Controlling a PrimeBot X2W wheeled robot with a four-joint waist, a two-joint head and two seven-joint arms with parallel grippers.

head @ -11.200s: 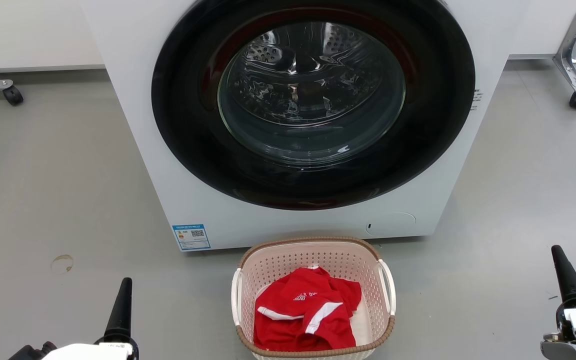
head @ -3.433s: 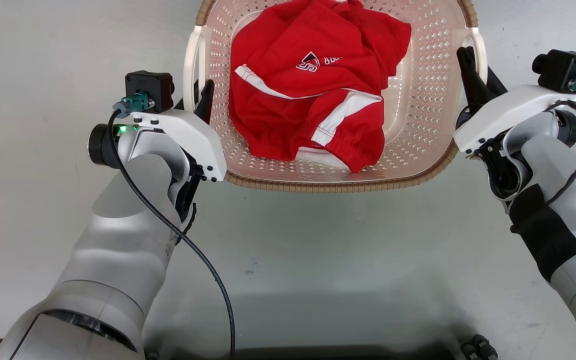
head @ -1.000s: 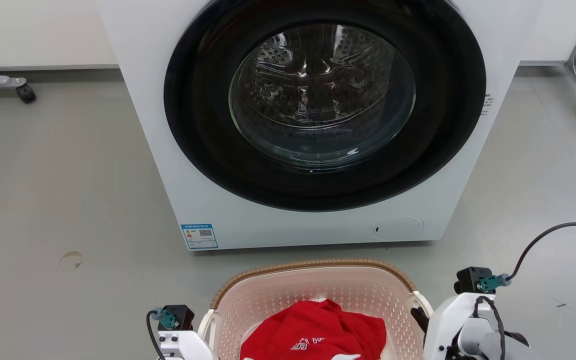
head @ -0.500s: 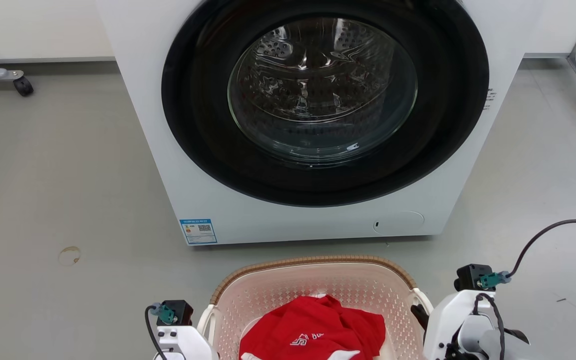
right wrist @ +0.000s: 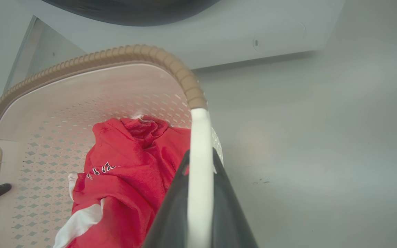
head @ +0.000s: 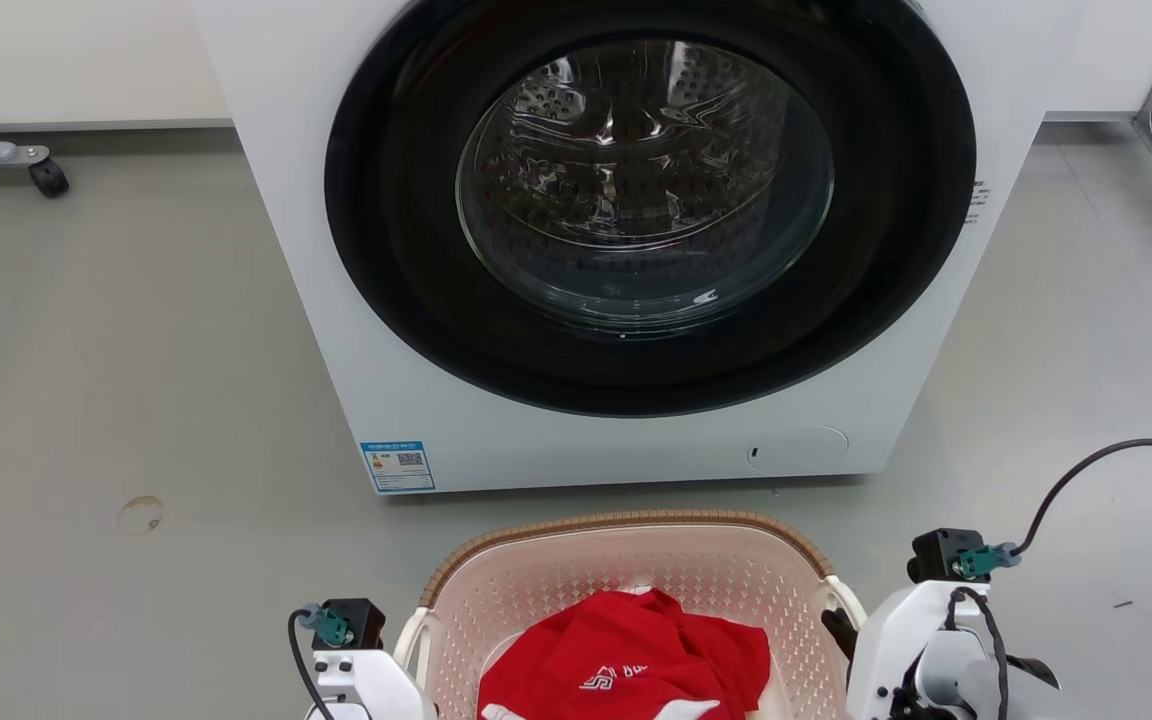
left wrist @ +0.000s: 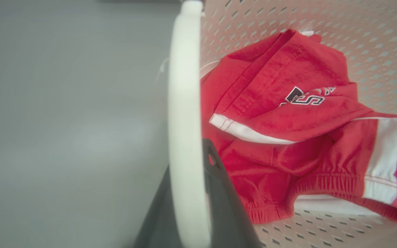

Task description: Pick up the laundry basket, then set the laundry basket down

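Nothing among the things has shifted in the last 0.5 s; only the whole head view slid a little, so the camera moved. At the hand, the left gripper (left wrist: pixel 188 155) stays clamped on the left white handle (left wrist: pixel 184 86), with 1 dark finger on each side of it. The right gripper (right wrist: pixel 200 153) is clamped in the same way on the right white handle (right wrist: pixel 198 134). Between the 2 grippers is the laundry basket (head: pixel 626 522), at the bottom of the head view, near the front of the white washer (head: pixel 336 350), whose round door (head: pixel 646 180) is closed. 1 red garment (head: pixel 626 660) with white stripes lies inside the basket. Whether the basket's bottom touches the grey floor (head: pixel 86 400), I cannot tell.
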